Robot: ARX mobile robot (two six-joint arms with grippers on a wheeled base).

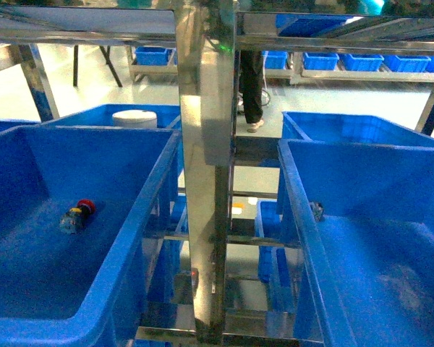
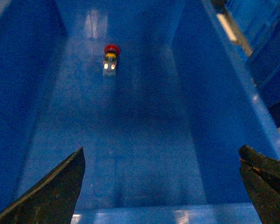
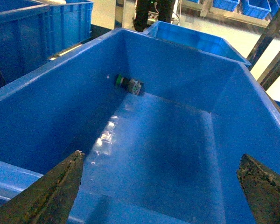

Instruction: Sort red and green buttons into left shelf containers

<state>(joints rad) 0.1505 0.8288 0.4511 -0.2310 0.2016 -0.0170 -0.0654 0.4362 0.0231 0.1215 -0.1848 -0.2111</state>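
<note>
A red button (image 1: 78, 213) lies on its side on the floor of the left blue crate (image 1: 36, 267). In the left wrist view the same red button (image 2: 110, 58) rests far down the crate (image 2: 130, 140), well beyond my left gripper (image 2: 162, 149), which is open and holds nothing. A green button (image 3: 129, 84) lies against the far wall of the right crate (image 3: 60, 102); in the head view it shows as a small button (image 1: 317, 210). My right gripper (image 3: 162, 155) hangs open above that crate's near end. Neither gripper shows in the head view.
A shiny steel shelf post (image 1: 206, 181) stands between the two crates. Behind the left crate another crate holds a white round tub (image 1: 134, 118). A further blue crate (image 1: 354, 126) sits behind the right one. A person's legs (image 1: 252, 94) stand beyond the shelf.
</note>
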